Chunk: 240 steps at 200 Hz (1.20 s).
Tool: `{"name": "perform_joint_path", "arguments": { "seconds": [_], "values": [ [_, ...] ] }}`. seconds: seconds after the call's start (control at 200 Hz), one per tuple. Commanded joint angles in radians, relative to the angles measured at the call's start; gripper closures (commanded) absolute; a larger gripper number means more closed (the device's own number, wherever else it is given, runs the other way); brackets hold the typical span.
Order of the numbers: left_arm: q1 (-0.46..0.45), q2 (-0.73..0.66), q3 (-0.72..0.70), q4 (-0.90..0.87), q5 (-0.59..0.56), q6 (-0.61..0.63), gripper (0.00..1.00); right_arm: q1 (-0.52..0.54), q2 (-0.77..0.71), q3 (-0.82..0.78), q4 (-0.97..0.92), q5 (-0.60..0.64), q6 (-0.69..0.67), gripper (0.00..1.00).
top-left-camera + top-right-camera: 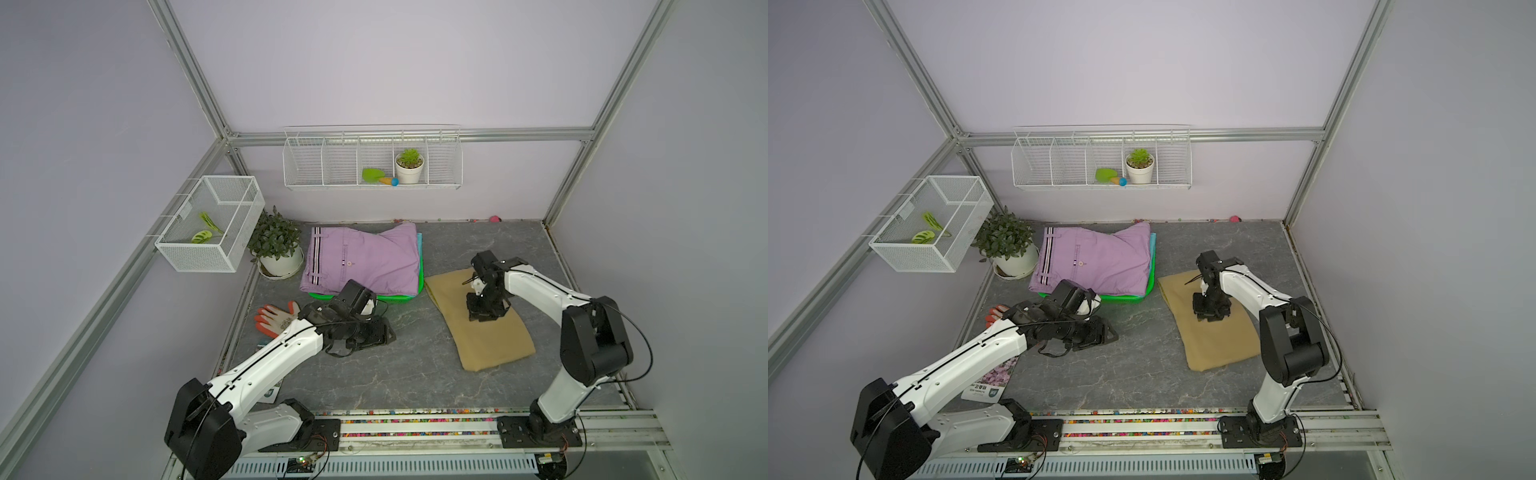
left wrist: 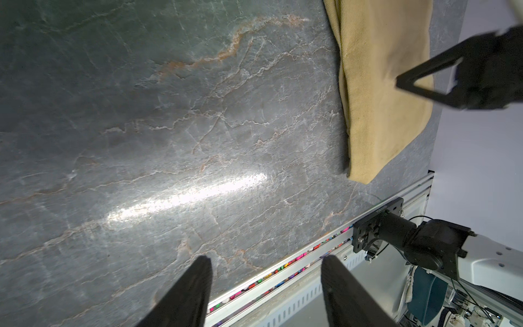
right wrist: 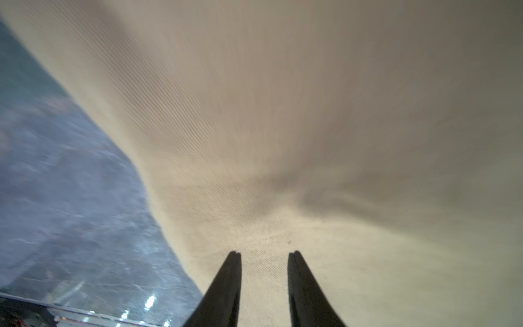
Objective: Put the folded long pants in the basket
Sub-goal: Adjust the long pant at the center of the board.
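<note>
Right of the basket (image 1: 399,297) the tan pants (image 1: 490,345) lie slanting near-to-far. The right gripper (image 3: 264,252) sits on their middle, jaws narrowly parted — whether cloth is pinched, I cannot tell.

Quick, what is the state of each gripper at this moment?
Left gripper: open, holding nothing.
Right gripper: part open on the tan pants, no clear pinch yet.
</note>
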Motion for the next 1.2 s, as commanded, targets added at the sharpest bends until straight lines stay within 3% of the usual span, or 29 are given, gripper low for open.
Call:
{"name": "perform_joint_path", "arguments": {
  "seconds": [0.0, 0.095, 0.15, 0.265, 0.365, 0.44, 0.48, 0.66, 0.91, 1.06, 1.195],
  "values": [
    [-0.002, 0.001, 0.016, 0.015, 0.008, 0.019, 0.34, -0.001, 0.027, -0.095, -0.03, 0.093, 0.0, 0.66],
    [-0.002, 0.001, 0.022, 0.01, 0.007, 0.026, 0.34, -0.033, 0.026, -0.128, -0.092, 0.247, 0.004, 0.66],
    [-0.002, 0.004, 0.024, 0.01, 0.007, 0.03, 0.34, -0.091, 0.018, -0.138, -0.081, 0.242, 0.002, 0.66],
    [-0.001, 0.024, 0.036, -0.005, 0.011, 0.04, 0.34, -0.204, 0.038, -0.087, -0.114, 0.357, 0.012, 0.65],
    [-0.001, 0.019, 0.039, -0.014, 0.014, 0.041, 0.34, -0.361, 0.107, 0.004, -0.121, 0.419, 0.02, 0.63],
    [-0.002, 0.007, 0.035, -0.012, 0.018, 0.037, 0.34, -0.406, 0.122, 0.107, -0.11, 0.497, 0.027, 0.54],
    [-0.001, 0.004, 0.03, -0.009, 0.02, 0.034, 0.34, -0.418, 0.138, 0.176, -0.108, 0.478, 0.027, 0.53],
    [-0.002, 0.004, 0.026, -0.001, 0.019, 0.023, 0.34, -0.285, 0.181, 0.397, -0.062, 0.313, -0.014, 0.52],
    [-0.002, 0.005, 0.025, 0.008, 0.024, 0.016, 0.34, -0.183, 0.457, 0.612, -0.059, 0.166, 0.01, 0.59],
    [-0.001, -0.018, 0.022, -0.005, -0.006, 0.009, 0.33, -0.08, 0.472, 0.483, -0.038, 0.013, -0.008, 0.63],
    [0.0, -0.029, -0.004, 0.032, 0.003, -0.003, 0.32, 0.046, 0.32, 0.238, 0.013, -0.011, 0.0, 0.65]
  ]
}}
